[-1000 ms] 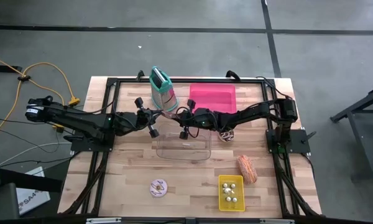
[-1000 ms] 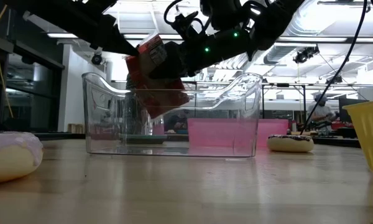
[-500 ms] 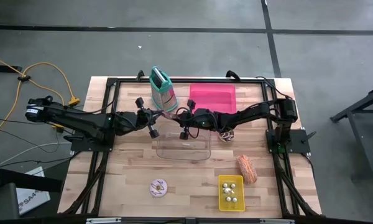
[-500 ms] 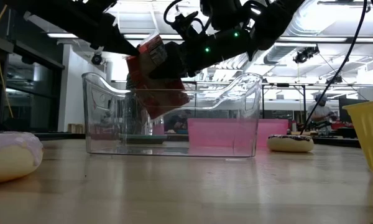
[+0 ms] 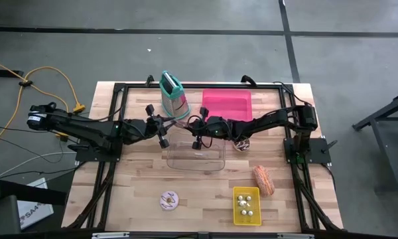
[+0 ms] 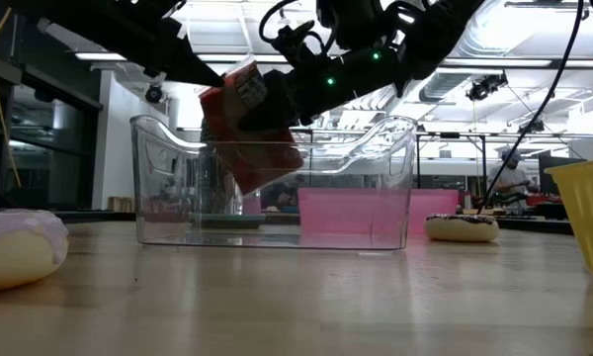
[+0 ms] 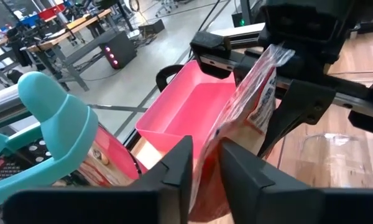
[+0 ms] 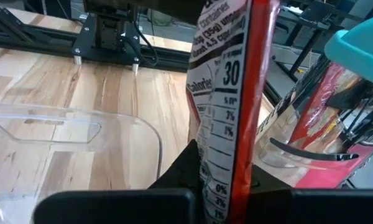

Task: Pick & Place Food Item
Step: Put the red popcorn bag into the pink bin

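Note:
A red snack bag (image 6: 252,124) hangs tilted over the far part of a clear plastic bin (image 5: 196,163). Its lower end dips below the bin's rim (image 6: 277,143). My two grippers meet at the bag above the bin's far edge. The left gripper (image 5: 175,123) comes from the table's left and the right gripper (image 5: 190,125) from its right. In the left wrist view the bag (image 7: 248,106) fills the narrow gap between the left fingers. In the right wrist view the bag (image 8: 227,93) stands edge-on between the right fingers. My left gripper (image 7: 205,152) has the bag's near end (image 7: 206,177) between its two fingers, coming almost level from the table's left. The bag reaches on past the fingertips toward the other arm. It hangs clear of the table. My right gripper (image 8: 224,177) pinches the bag by one edge (image 8: 227,158), next to the printed nutrition panel, between its two fingers. It comes almost level from the table's right. The bag is tilted, and its lower end (image 6: 272,168) hangs inside the bin above the floor.
A pink tray (image 5: 227,104) and a teal-topped grater (image 5: 173,96) stand at the far side. A chocolate doughnut (image 6: 460,227) lies under the right arm. A pink doughnut (image 5: 168,199), a yellow tray (image 5: 247,204) of small pieces and an orange pastry (image 5: 263,180) lie near the front.
The snack bag has tipped slightly between the two grippers, its upper end toward the left arm. Both arms have kept their places.

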`<action>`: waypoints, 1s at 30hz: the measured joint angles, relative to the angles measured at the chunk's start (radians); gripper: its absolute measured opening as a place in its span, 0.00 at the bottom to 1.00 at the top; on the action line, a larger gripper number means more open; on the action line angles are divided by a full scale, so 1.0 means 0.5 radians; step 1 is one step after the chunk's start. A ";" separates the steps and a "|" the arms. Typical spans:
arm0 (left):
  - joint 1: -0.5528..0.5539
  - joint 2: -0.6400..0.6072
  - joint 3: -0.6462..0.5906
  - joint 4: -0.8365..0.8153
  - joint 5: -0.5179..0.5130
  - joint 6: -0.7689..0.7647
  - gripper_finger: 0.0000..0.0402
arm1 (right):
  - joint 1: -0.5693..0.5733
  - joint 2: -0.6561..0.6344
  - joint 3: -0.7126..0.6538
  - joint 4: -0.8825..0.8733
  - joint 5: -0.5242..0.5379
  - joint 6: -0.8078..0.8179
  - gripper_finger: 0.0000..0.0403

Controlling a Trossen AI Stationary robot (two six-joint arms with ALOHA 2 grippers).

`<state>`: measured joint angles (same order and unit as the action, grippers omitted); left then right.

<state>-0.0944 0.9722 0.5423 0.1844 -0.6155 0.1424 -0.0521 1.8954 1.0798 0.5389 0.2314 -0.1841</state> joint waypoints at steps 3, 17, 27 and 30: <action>-0.001 0.000 0.000 0.001 0.000 0.000 0.24 | 0.000 0.000 0.000 -0.007 0.001 0.001 0.04; -0.105 -0.003 0.000 -0.001 -0.111 0.094 0.28 | 0.000 0.000 0.000 -0.018 0.010 -0.002 0.04; -0.195 -0.096 0.000 0.001 -0.241 0.140 0.28 | 0.006 -0.033 0.001 -0.237 0.313 -0.008 0.04; -0.212 -0.111 0.000 0.001 -0.241 0.140 0.28 | 0.019 -0.061 0.000 -0.247 0.339 -0.009 0.04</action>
<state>-0.2004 0.9169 0.5423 0.1850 -0.7361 0.2125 -0.0426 1.8646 1.0797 0.4156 0.4010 -0.1886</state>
